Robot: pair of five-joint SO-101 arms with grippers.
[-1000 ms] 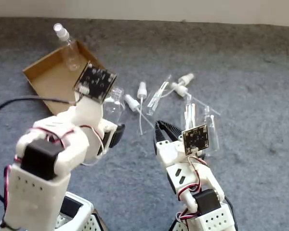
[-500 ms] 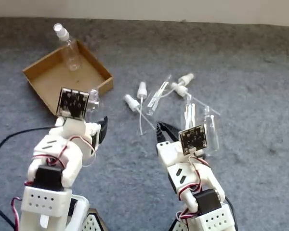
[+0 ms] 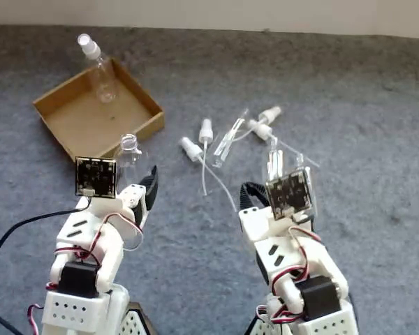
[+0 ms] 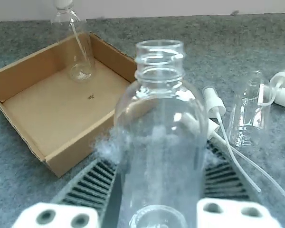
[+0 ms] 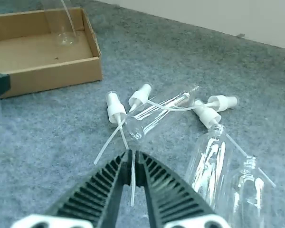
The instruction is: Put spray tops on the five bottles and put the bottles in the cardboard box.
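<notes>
My left gripper [image 3: 141,190] is shut on a clear, topless bottle [image 3: 128,155], held upright just in front of the cardboard box [image 3: 63,115]; the bottle [image 4: 159,137] stands between the jaws. A bottle with a spray top [image 3: 101,70] leans in the box's far corner. My right gripper [image 5: 132,164] has its jaws almost together, with the thin tube of a white spray top [image 5: 115,107] on the carpet beyond, seen through the slit. In the high view this gripper [image 3: 250,195] sits near the tube's end.
Loose spray tops [image 3: 206,130] [image 3: 260,129] [image 3: 270,113] lie mid-carpet around a slim clear bottle [image 3: 230,136]. Two more clear bottles [image 3: 274,164] [image 3: 306,185] lie beside the right arm, partly behind its camera board. The box wall [image 4: 76,147] is close to the held bottle.
The left arm has drawn back and down from over the box's edge with the bottle. The right gripper has stayed shut and shifted slightly right.
</notes>
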